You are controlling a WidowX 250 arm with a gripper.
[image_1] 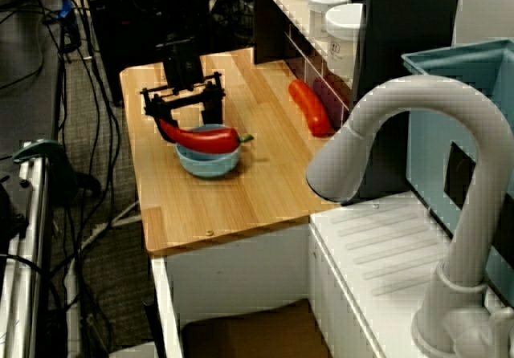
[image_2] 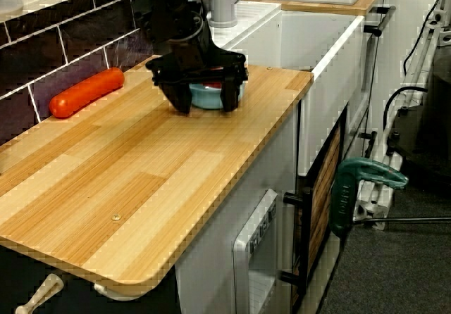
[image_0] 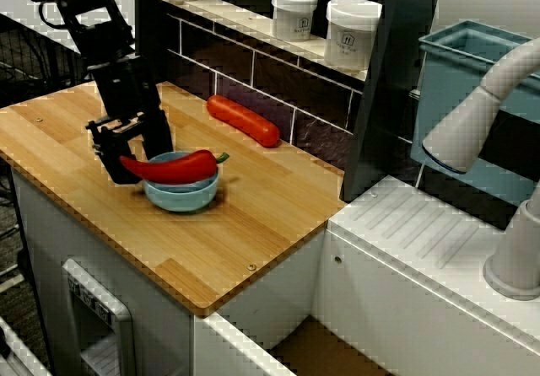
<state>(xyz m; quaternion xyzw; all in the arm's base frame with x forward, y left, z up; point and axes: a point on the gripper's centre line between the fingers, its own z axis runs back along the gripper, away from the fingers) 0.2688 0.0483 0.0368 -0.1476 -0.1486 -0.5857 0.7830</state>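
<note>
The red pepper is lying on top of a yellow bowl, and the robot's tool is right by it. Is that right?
Not quite: the bowl is blue, not yellow. The view from above shows it plainly. The red pepper does lie on top of it, and the tool, open, is right by it.

The tabletop [image_0: 253, 216] is light wood-grain board, smooth with a soft satin sheen. The bowl [image_0: 181, 196] looks like smooth pale-blue plastic, and the red pepper [image_0: 173, 167] across the bowl like glossy plastic. Beside the bowl, the fingers [image_0: 158, 136] are matt black. Behind the bowl, the orange-red sausage [image_0: 245, 120] is smooth and faintly shiny, and the dark tiles [image_0: 278, 77] are glossy.
</note>
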